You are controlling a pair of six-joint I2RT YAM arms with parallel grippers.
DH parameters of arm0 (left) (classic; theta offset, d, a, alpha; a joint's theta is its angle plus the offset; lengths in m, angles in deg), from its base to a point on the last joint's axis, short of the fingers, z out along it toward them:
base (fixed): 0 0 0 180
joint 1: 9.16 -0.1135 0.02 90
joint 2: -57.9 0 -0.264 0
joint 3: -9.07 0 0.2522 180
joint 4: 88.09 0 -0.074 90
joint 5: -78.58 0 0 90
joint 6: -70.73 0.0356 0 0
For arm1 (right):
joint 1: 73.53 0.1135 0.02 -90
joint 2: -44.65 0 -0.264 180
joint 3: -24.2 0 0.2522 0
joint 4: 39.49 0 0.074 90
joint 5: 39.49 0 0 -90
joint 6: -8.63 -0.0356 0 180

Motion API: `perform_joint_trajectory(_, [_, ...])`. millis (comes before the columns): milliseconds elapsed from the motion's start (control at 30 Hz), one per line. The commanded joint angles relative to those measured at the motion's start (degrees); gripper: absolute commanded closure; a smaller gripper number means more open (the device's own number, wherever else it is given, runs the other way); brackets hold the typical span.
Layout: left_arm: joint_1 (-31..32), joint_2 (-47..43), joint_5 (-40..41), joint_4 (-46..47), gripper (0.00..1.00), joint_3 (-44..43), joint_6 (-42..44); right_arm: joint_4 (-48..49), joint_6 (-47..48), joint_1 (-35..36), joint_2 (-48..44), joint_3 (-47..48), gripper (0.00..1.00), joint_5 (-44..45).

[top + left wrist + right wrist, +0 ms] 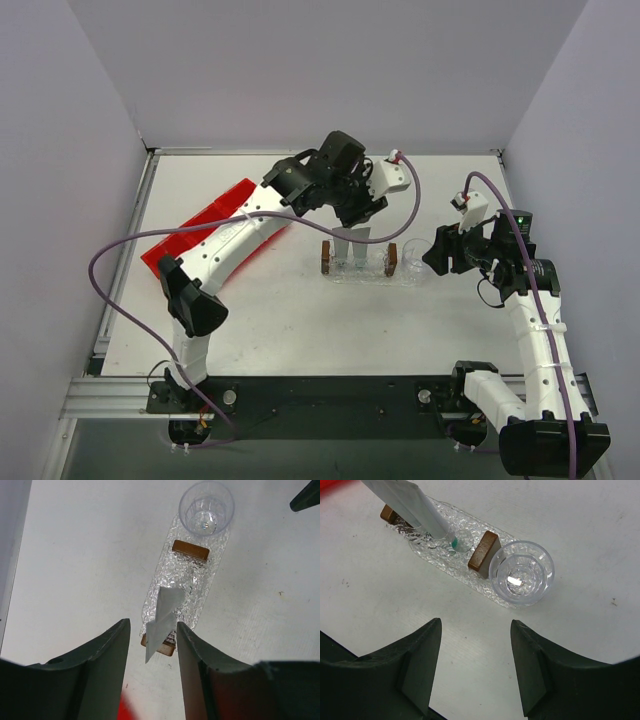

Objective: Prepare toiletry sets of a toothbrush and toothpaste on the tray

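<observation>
Left gripper [152, 626] nearest the lens in its wrist view: fingers [105, 670] parted, nothing clamped. Two toothpaste [164, 615] tubes stand between them lower down, cap end down, leaning; whether an edge brushes the right-hand finger cannot be told. Tubes sit in the small clear rack [190, 550] with brown ends, which rests on the tray [202, 577]. Right gripper [476, 625] hangs near the clear cup [521, 572], jaws moderately wide, empty. Handling, judged: tube light, flat, soft-walled, slick foil skin. It will dent under a hard pinch and can slide out of a weak one. Best hold is across the two flat faces near the wide crimped end, gentle squeeze, lift straight so the rack does not tip. Containers: rack holds both tubes; cup stands on the tray's end, nothing discernible inside beyond a glint; red bin [190, 238] far left, partly behind the left arm, contents hidden. Toothbrush not found in any view.
</observation>
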Motion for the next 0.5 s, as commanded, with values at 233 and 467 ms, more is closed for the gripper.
perform_joint_trajectory(233, [-4.8,-15.7,-2.7,11.7,0.47,19.1,-2.7,0.4,0.0,-0.4,-0.1,0.3,0.47,-3.0])
perform_joint_trajectory(467, [-12.0,-26.3,-2.2,18.4,0.44,32.1,-4.9,-0.5,0.9,5.2,2.6,4.7,0.48,3.1])
